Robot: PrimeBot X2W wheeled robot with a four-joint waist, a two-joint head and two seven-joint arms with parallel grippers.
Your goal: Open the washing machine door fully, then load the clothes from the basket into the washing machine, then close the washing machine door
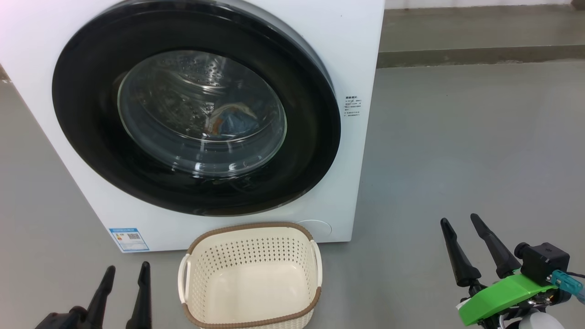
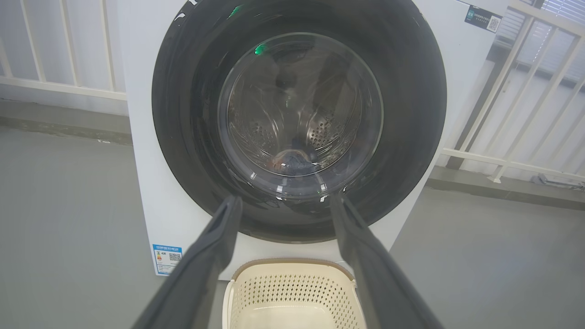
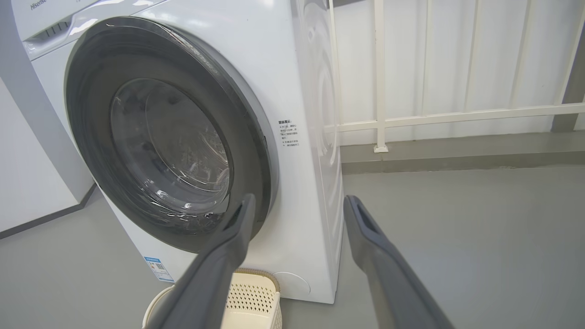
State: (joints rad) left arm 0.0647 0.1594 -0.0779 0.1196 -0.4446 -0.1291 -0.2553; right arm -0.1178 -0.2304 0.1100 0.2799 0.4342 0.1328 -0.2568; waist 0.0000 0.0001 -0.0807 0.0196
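Washing machine door closed, clothes seen through it, left gripper and right gripper jaws wide, touching nothing.

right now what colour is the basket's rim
Brown, around a cream-white perforated basket. The head view shows it best.

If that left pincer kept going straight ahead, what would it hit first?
Most likely the washing machine door, low on its glass; the left pincer aims above the basket, though depth is hard to judge.
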